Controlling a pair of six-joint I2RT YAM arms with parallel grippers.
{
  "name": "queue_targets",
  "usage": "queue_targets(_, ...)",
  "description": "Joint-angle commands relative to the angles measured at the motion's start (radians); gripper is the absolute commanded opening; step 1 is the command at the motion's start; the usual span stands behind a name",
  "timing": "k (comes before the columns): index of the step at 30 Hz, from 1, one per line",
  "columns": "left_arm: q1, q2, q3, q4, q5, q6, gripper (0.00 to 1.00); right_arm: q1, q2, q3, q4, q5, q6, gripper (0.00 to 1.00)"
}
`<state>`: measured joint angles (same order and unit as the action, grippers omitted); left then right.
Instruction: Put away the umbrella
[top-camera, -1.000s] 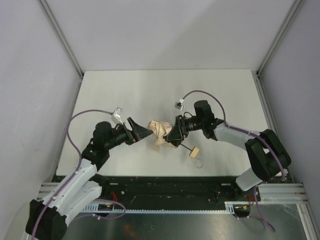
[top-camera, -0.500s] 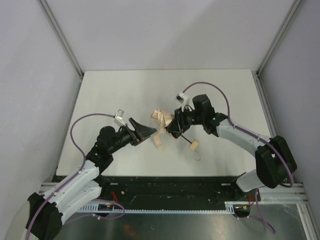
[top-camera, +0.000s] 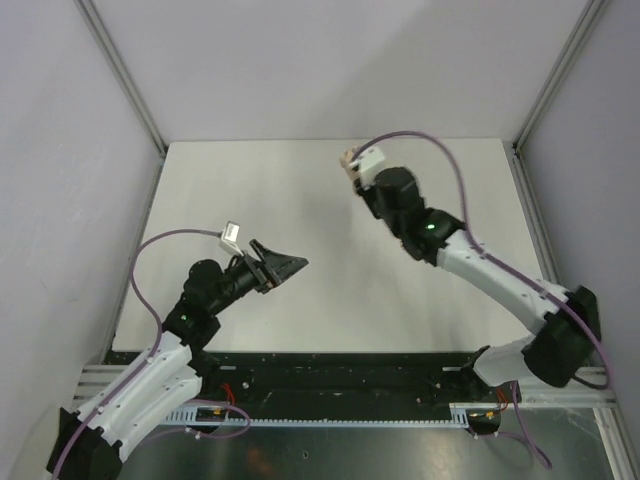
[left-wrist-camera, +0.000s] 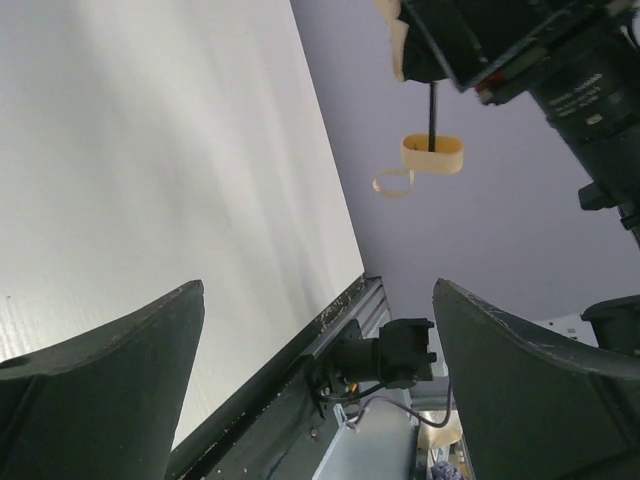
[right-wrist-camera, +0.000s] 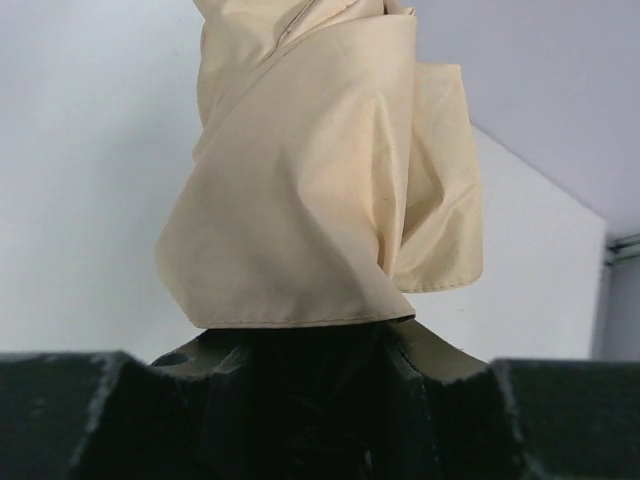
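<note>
My right gripper (top-camera: 366, 186) is raised high over the back middle of the table and is shut on the umbrella's beige-tan fabric (right-wrist-camera: 320, 190), which bunches up from between the fingers (right-wrist-camera: 440, 365). From above only a scrap of the fabric (top-camera: 347, 158) shows beside the wrist. In the left wrist view the thin black shaft (left-wrist-camera: 432, 115) hangs below the right gripper, with the pale wooden handle (left-wrist-camera: 432, 155) and cord loop (left-wrist-camera: 392, 183) at its end, in the air. My left gripper (top-camera: 291, 265) is open and empty, high over the table, slightly left of its middle.
The white table (top-camera: 300, 190) is walled by grey panels on the left, back and right. A black rail (top-camera: 350, 365) with the arm bases runs along the near edge. A motor block on that rail (left-wrist-camera: 385, 355) shows between the left fingers.
My right gripper has lifted the umbrella off the table, up and toward the back. My left gripper has hardly moved and stays open.
</note>
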<state>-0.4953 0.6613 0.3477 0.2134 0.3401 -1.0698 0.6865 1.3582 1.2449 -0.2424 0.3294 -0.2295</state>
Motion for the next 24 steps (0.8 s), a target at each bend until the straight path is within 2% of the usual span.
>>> queue_targets(1,0.000,-0.059,-0.010,-0.090,-0.055,0.065,0.98,0.144,0.179,0.015,0.086,0.330,-0.206,0.00)
queue_targets(5,0.003,-0.119,-0.016,-0.252,-0.157,0.065,0.96,0.267,0.338,-0.054,0.171,0.350,-0.185,0.00)
queue_targets(9,0.026,-0.164,-0.060,-0.419,-0.248,-0.029,0.92,0.352,0.431,-0.132,0.223,0.232,-0.103,0.00)
queue_targets(13,0.068,-0.136,-0.106,-0.473,-0.235,-0.142,0.92,0.369,0.475,-0.214,0.276,0.003,-0.023,0.00)
queue_targets(16,0.089,-0.066,-0.096,-0.477,-0.204,-0.158,0.92,0.350,0.508,-0.242,0.263,-0.189,0.019,0.00)
queue_targets(20,0.103,0.043,-0.078,-0.475,-0.183,-0.211,0.92,0.277,0.559,-0.261,0.248,-0.485,0.082,0.00)
queue_targets(24,0.107,0.169,-0.025,-0.454,-0.172,-0.249,0.97,0.216,0.607,-0.274,0.250,-0.663,0.131,0.00)
